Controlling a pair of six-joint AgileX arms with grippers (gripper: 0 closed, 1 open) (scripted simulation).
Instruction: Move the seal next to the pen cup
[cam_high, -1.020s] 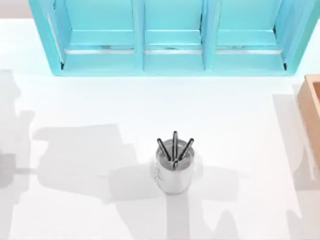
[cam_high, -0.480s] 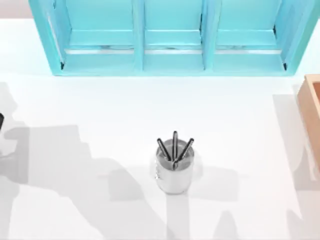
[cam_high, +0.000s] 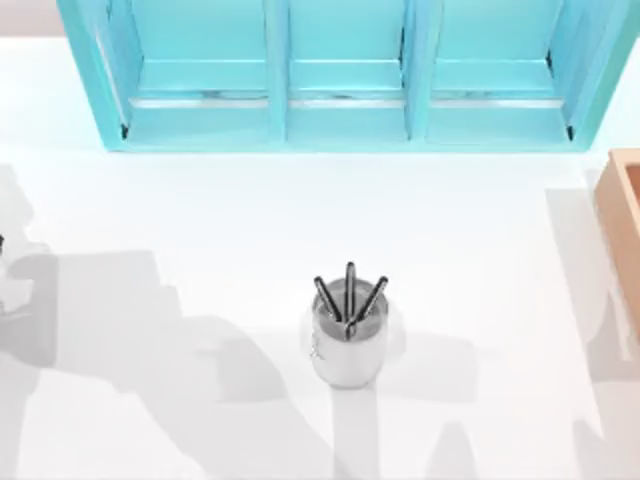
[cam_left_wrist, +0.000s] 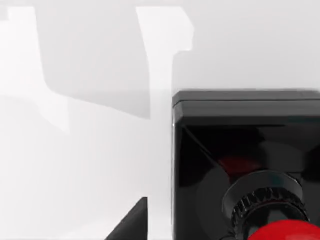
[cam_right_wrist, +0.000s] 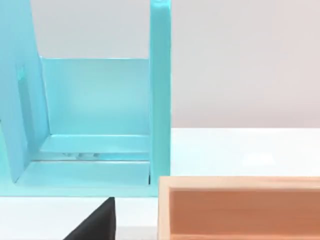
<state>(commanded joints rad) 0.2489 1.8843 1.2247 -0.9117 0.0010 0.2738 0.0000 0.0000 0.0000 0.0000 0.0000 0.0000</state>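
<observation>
While shiny metal pen cup (cam_high: 346, 345) stands mid-table, glossy red seal (cam_left_wrist: 287, 231) tops black block (cam_left_wrist: 245, 150).

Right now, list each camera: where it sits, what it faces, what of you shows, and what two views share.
Top view: above the table, looking down at the pen cup, blue shelf and wooden box.
Left wrist view: on my left arm, facing the seal in a black case; a dark claw tip shows.
Right wrist view: on my right arm, facing shelf and box; a dark claw tip shows.
Top and right wrist views share shelf and box.
</observation>
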